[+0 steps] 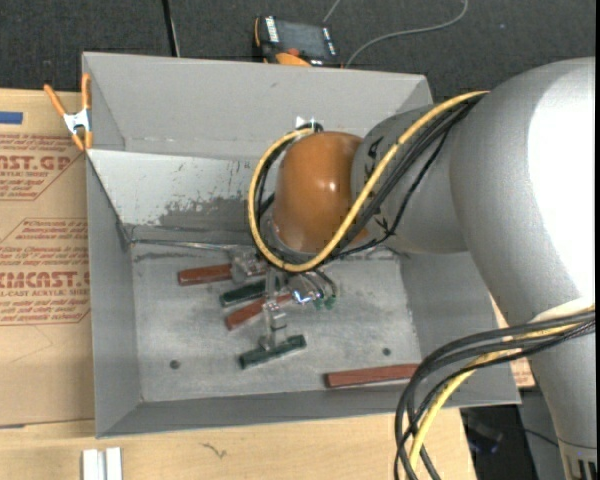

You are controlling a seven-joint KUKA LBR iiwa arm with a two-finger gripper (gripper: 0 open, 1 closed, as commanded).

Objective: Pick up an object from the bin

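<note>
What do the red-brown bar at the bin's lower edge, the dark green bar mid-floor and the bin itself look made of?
Red-brown bar: flat, matte, even colour; painted wood or plastic, cannot tell which. Dark green bar: same flat matte look, likely the same material. Bin: grey sheet metal, dull, with scuffs and scratches on its back wall.

The only readable print stands on the cardboard sheet (30, 228) lying just left of the grey bin (108, 298). It is in red capitals, set at a slight tilt. Near the top, a large word runs off the left edge and ends in "CAST.GP". Lower down, a second large word of the same kind ends in "CAST." at the bin's wall. Just beneath it a smaller line reads "CELL-CAST ACRYLIC SHEET", its first letters partly cut. The small red lines between these are too fine to read.
</note>
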